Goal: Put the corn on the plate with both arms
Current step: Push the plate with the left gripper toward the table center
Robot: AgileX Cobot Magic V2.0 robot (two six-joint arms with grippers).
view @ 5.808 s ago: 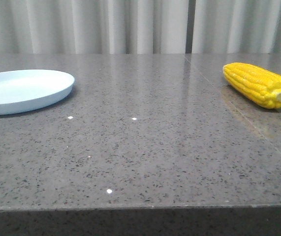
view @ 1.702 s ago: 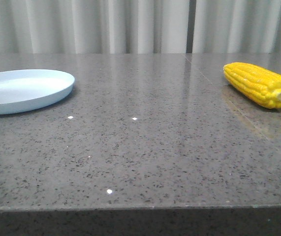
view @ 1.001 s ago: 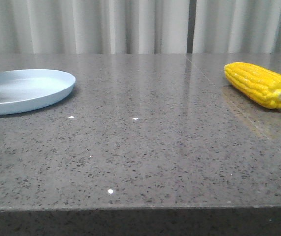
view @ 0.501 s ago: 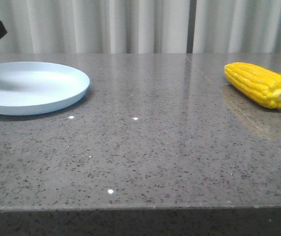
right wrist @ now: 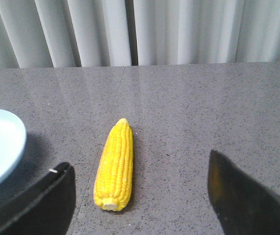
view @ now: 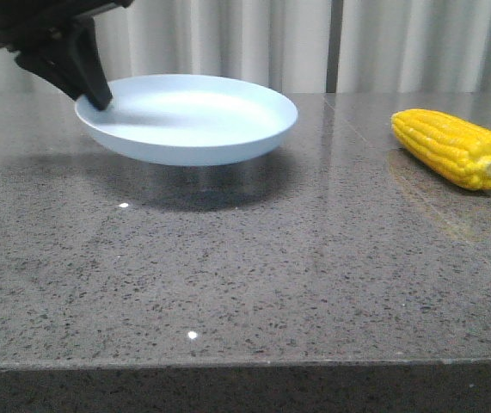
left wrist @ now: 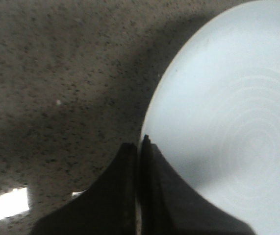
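The pale blue plate (view: 189,118) hangs above the table at centre left, tilted a little, casting a shadow below. My left gripper (view: 96,101) is shut on the plate's left rim; in the left wrist view the two black fingers (left wrist: 125,196) pinch the plate (left wrist: 228,127) at its edge. The yellow corn (view: 451,148) lies on the table at the right, stub end toward me. My right gripper (right wrist: 137,166) is open, out of the front view; the corn (right wrist: 115,164) lies ahead of it between the fingers, apart from them. The plate's edge (right wrist: 0,147) also shows there.
The grey speckled stone table (view: 245,275) has its front edge near the bottom. A seam (view: 417,202) runs through the tabletop just left of the corn. White curtains (view: 254,43) hang behind the table.
My left gripper has come in from the left, taken the plate's rim, lifted it off the table and carried it right toward the centre. The corn has not moved.
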